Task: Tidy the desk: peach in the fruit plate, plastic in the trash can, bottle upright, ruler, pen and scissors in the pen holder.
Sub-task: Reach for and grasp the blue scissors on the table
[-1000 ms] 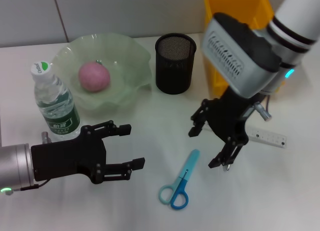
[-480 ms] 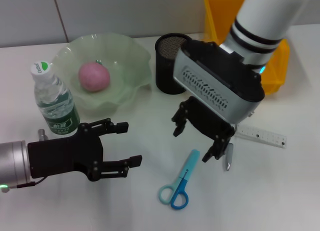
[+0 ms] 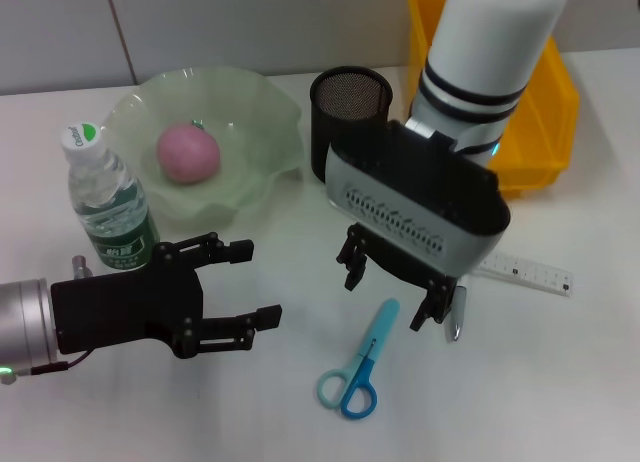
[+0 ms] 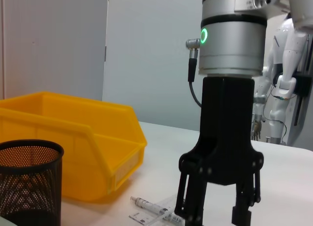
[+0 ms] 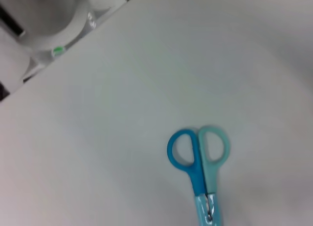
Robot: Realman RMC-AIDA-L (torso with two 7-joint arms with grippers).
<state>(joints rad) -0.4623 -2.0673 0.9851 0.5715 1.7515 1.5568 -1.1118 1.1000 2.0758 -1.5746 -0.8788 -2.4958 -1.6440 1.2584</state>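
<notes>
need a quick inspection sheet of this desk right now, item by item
surface: white desk, no spills seen
job's things: peach in fruit plate; bottle upright; scissors, pen and ruler flat on the desk; pen holder looks empty
clutter: nothing seen
grippers: right gripper open above the scissors' blade end; left gripper open, beside the bottle
cables: short cable on the right wrist
surroundings: yellow bin behind; white robot figure in the background

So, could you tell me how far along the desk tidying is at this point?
Done: peach in the fruit plate, bottle upright. In hand: the open right gripper hangs above the scissors, holding nothing. Left: scissors, pen and ruler lie outside the pen holder. The left gripper idles open.
</notes>
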